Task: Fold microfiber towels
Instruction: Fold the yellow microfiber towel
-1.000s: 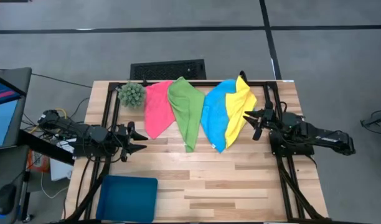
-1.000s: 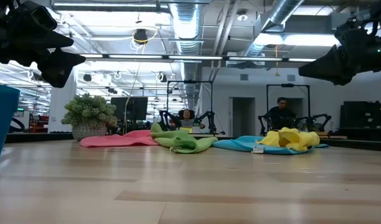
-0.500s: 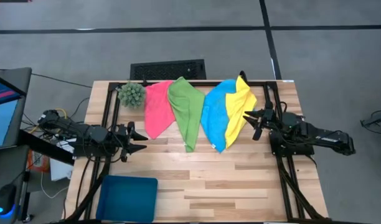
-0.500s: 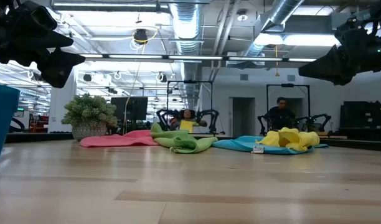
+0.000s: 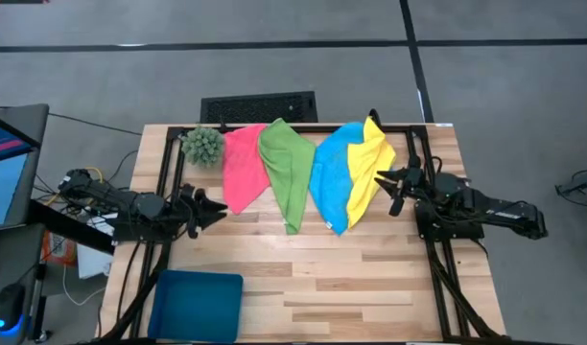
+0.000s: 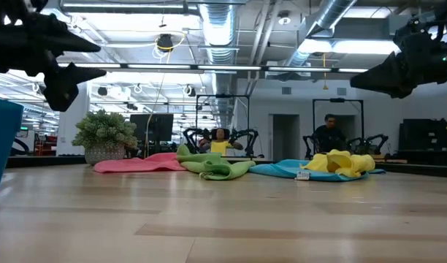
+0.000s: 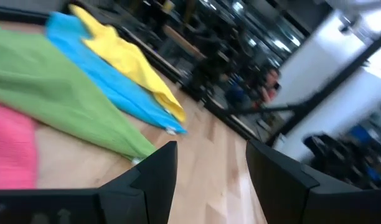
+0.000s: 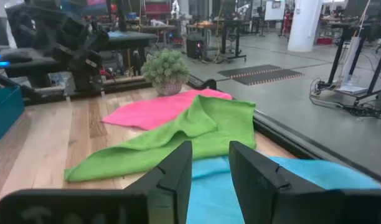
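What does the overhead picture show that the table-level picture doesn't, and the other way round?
Only the overhead view shows the whole tabletop, the full flat blue tray and a black floor mat behind the table. Only the table-level view shows the room beyond, with ceiling pipes and a person seated far back. Both show the pink, green, blue and yellow towels lying unfolded in a row, and the spiky plant.

pink towel | green towel | blue towel | yellow towel | teal tray | green plant
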